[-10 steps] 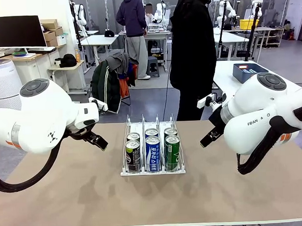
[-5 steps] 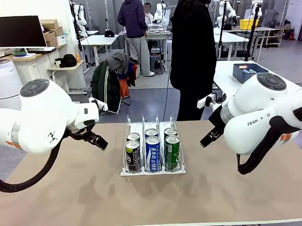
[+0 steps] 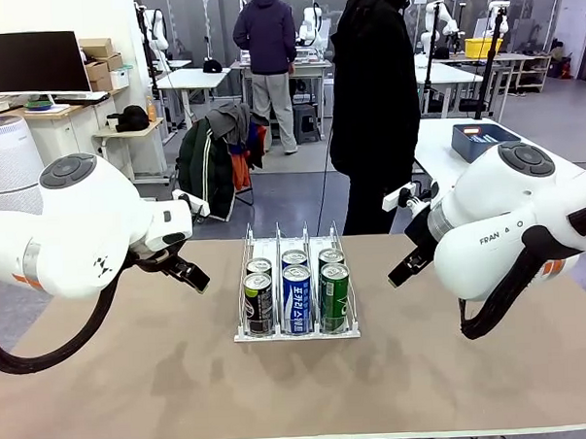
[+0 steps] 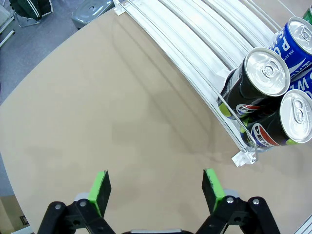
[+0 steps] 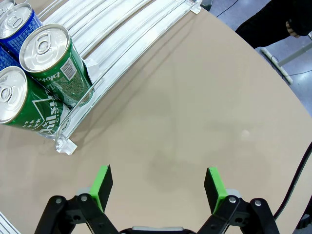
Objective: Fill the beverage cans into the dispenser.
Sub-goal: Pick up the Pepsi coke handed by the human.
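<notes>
I see my left gripper [image 4: 157, 176] and right gripper [image 5: 158, 175] spread open and empty, equally near either side of the dispenser [image 3: 297, 335] at mid-table, its lanes running away from me, six beverage cans [image 3: 297, 299] upright at its near end.

black, blue, green cans [image 3: 297, 299], white dispenser [image 3: 279, 335]

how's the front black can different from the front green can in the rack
Colour: the front black can is black with a red-and-blue logo; the front green can is green with white print. Lane: the black can stands in the dispenser's left lane, the green can in its right lane, a blue can between them. Shared: both upright, silver-topped, at the lanes' near end.
</notes>
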